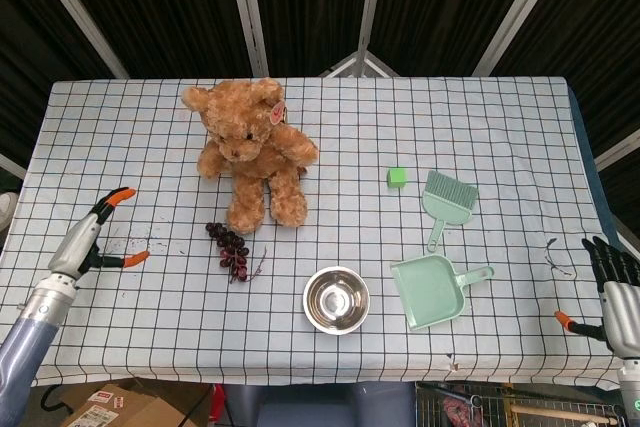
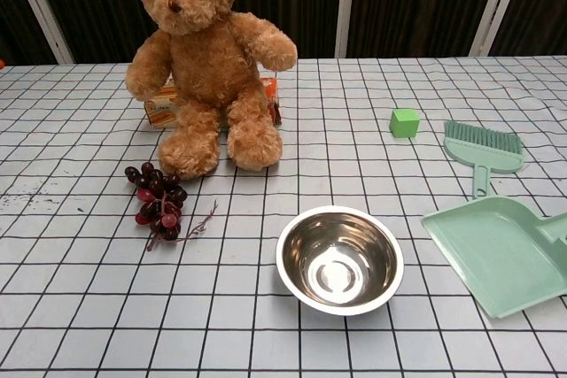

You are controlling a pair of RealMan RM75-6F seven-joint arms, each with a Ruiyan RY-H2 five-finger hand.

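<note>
A brown teddy bear (image 1: 252, 150) (image 2: 208, 59) sits upright at the back left of the checked table (image 1: 330, 247), with an orange box (image 2: 162, 111) behind it. My left hand (image 1: 95, 237) hangs over the table's left edge, far from the bear, its orange-tipped fingers spread and holding nothing. It is out of the chest view. A bunch of dark grapes (image 1: 232, 248) (image 2: 158, 200) lies in front of the bear. My right hand (image 1: 612, 292) is beyond the table's right front corner, fingers apart, empty.
A steel bowl (image 1: 336, 299) (image 2: 339, 258) stands near the front middle. A green dustpan (image 1: 434, 290) (image 2: 500, 252) and a green brush (image 1: 446, 202) (image 2: 483, 150) lie to the right. A small green cube (image 1: 397, 177) (image 2: 405, 122) sits behind them.
</note>
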